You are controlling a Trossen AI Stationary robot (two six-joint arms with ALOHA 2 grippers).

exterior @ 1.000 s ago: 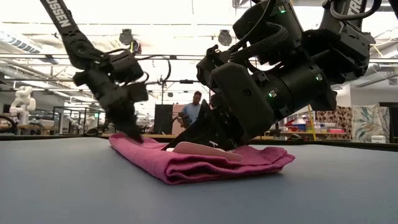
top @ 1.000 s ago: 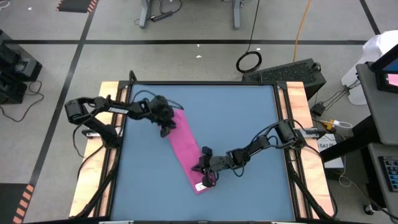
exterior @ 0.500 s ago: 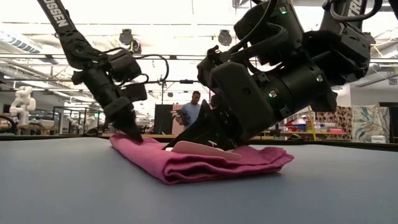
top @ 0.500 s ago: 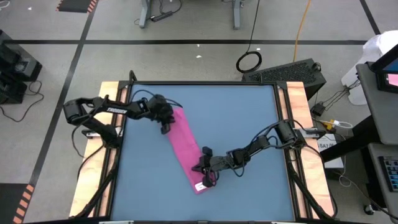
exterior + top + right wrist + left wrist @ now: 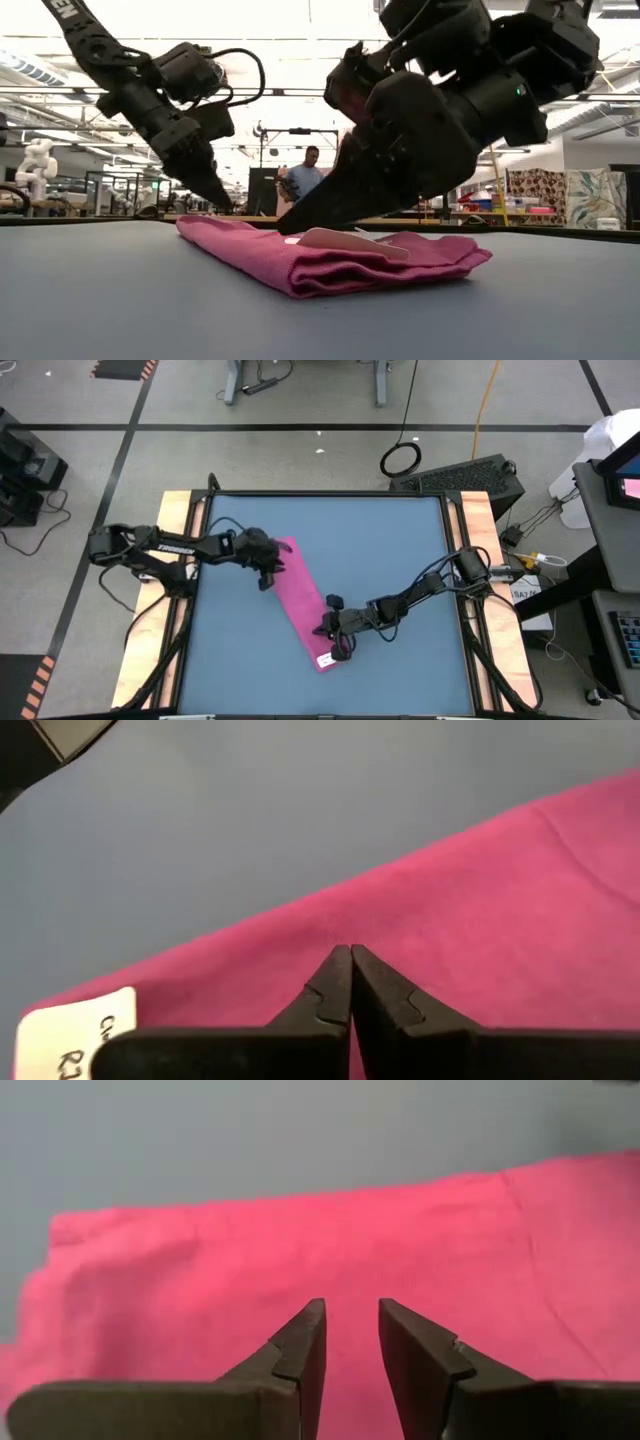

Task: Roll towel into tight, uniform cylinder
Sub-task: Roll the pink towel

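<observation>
My left jaws (image 5: 265, 582) hover slightly parted, grasping nothing, over the far end of the folded magenta-pink cloth towel (image 5: 300, 600). My right jaws (image 5: 336, 650) sit clenched empty by its white tag (image 5: 323, 659). I judge rolling should start squarely from 1 short end.

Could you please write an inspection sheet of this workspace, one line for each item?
Surface: blue table, wooden side rails.
Job's things: towel folded into a long flat strip, lying diagonally, white tag at its near end; not rolled.
Clutter: nothing seen.
End effectors: left end effector slightly open above the towel's far end; right end effector shut, over the near end.
Cables: loose beside the right rail; coil on the floor.
Surroundings: person behind the table.
</observation>
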